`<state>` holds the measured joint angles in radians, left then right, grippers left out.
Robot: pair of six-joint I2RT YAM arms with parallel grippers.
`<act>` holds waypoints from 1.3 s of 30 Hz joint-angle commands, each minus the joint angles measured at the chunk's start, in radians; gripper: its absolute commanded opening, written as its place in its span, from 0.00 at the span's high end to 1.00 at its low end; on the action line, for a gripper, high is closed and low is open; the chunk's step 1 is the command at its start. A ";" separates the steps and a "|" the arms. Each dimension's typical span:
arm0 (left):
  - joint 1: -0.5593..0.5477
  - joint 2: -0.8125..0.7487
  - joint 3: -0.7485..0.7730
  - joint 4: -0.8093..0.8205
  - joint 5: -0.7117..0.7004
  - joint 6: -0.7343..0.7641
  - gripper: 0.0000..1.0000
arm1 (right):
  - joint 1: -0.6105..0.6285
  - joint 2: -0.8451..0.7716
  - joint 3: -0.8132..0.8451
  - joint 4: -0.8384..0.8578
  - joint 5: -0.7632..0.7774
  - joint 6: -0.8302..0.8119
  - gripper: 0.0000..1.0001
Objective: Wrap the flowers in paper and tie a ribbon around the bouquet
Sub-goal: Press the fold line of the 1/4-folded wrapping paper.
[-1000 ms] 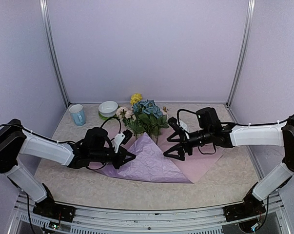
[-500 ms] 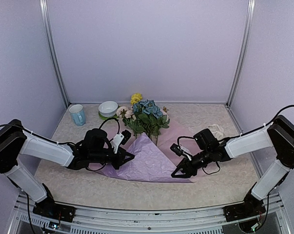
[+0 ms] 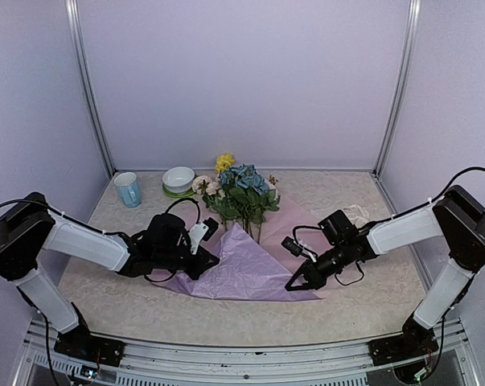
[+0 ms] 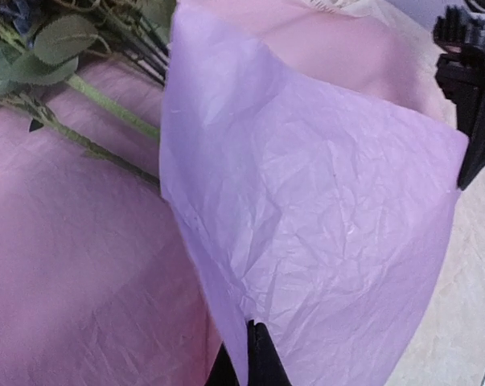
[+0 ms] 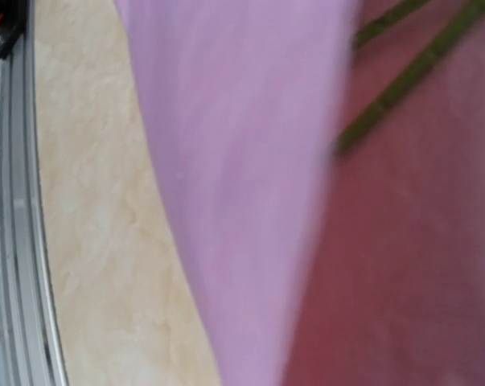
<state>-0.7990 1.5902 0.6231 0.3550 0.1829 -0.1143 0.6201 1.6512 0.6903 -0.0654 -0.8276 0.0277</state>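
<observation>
The left end effector is pinched shut on the edge of the paper, holding one flap raised as a lilac tent over the lower stems. The rest of the sheet lies flat on the desk. The flowers lie across the far part of the sheet, their heads toward the back wall.

The right end effector sits low at the sheet's near right edge with its jaws closed. Its own camera shows blurred paper, stems, bare desk and the metal rail but not the fingertips, so it cannot be told whether any paper is caught between the fingers.

That is the main hazard: if the right end effector has closed on nothing, a fold from that side moves no paper. If it does hold the sheet, the two grips pulling apart may tear such thin, crinkly paper, or tug the flap out of the left tips' shallow pinch. Dragging either flap across the loose stems could also roll the flowers off centre.
</observation>
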 commanded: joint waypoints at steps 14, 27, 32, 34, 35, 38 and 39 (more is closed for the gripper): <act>-0.012 0.282 0.242 -0.146 -0.077 -0.059 1.00 | -0.065 0.047 0.051 -0.249 0.126 0.212 1.00; -0.070 0.246 0.202 -0.101 -0.011 -0.063 1.00 | -0.068 -0.160 -0.061 -0.208 0.146 0.346 1.00; -0.013 0.202 0.168 -0.090 -0.081 -0.133 1.00 | -0.113 0.034 0.105 -0.269 0.214 0.185 1.00; -0.012 0.180 0.142 -0.068 -0.105 -0.128 1.00 | -0.126 0.070 0.124 -0.280 0.233 0.164 1.00; -0.012 0.172 0.132 -0.056 -0.098 -0.118 1.00 | -0.126 0.077 0.130 -0.289 0.242 0.155 1.00; -0.014 0.176 0.132 -0.056 -0.108 -0.106 0.97 | -0.126 0.070 0.123 -0.285 0.261 0.156 1.00; -0.013 0.181 0.139 -0.069 -0.118 -0.105 0.86 | -0.126 0.067 0.116 -0.262 0.252 0.164 1.00</act>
<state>-0.8280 1.7782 0.7761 0.3157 0.1493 -0.2256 0.5159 1.7191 0.8135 -0.2882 -0.6476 0.2230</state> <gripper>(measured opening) 0.017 0.003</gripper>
